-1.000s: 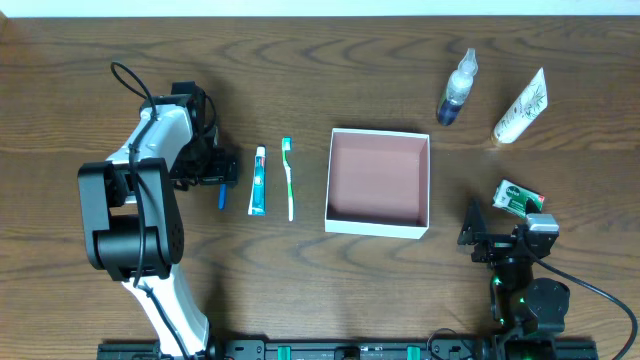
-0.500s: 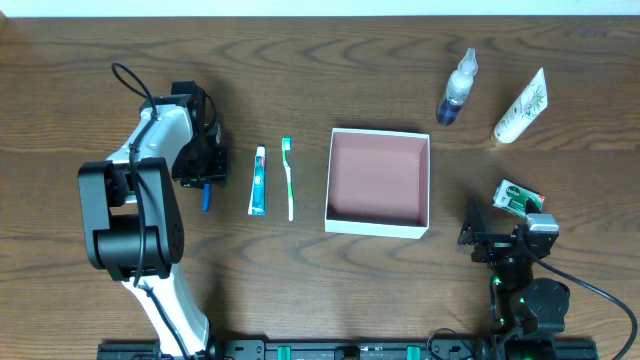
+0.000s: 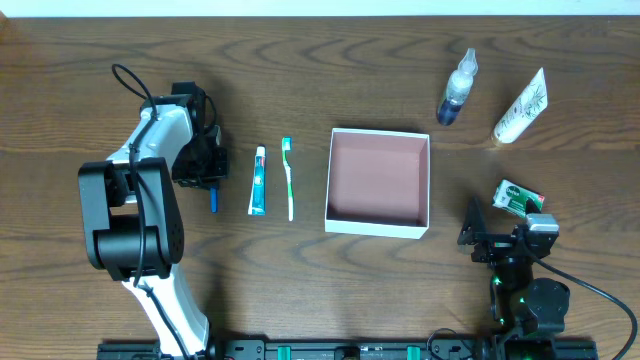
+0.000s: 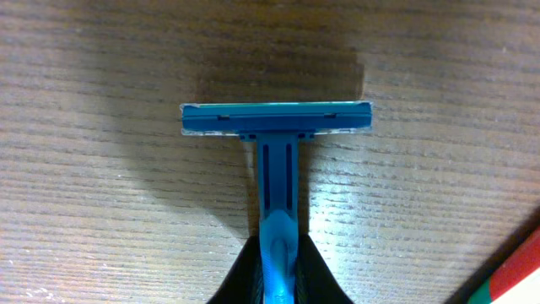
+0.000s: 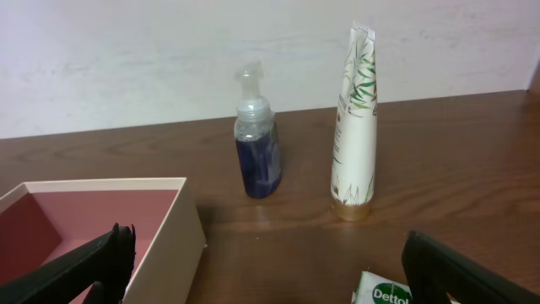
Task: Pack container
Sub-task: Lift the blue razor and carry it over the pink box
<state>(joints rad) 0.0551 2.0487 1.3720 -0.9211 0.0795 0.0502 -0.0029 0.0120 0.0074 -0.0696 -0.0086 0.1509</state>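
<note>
The container [image 3: 378,227], a shallow white-walled square box with a pinkish-brown inside, stands empty at mid-table. Its far right corner shows in the right wrist view [image 5: 164,241]. Left of it, my left gripper [image 3: 207,168] points down at the table, shut on the handle of a blue razor [image 3: 213,200]. In the left wrist view the razor [image 4: 277,120] lies on the wood, head away, with its handle pinched between the black fingers [image 4: 243,285] of the gripper [image 4: 278,283]. My right gripper [image 3: 478,236] rests at the front right, open [image 5: 270,279], holding nothing.
A toothpaste tube [image 3: 258,180] and a green toothbrush [image 3: 288,178] lie between the razor and the box. A spray bottle [image 3: 457,88] and a white tube [image 3: 520,108] sit at the back right. A green-and-white soap packet [image 3: 518,198] lies by my right gripper.
The left gripper's jaws have closed from wide open onto the razor handle, and the razor has shifted slightly. The right arm has stayed still.
</note>
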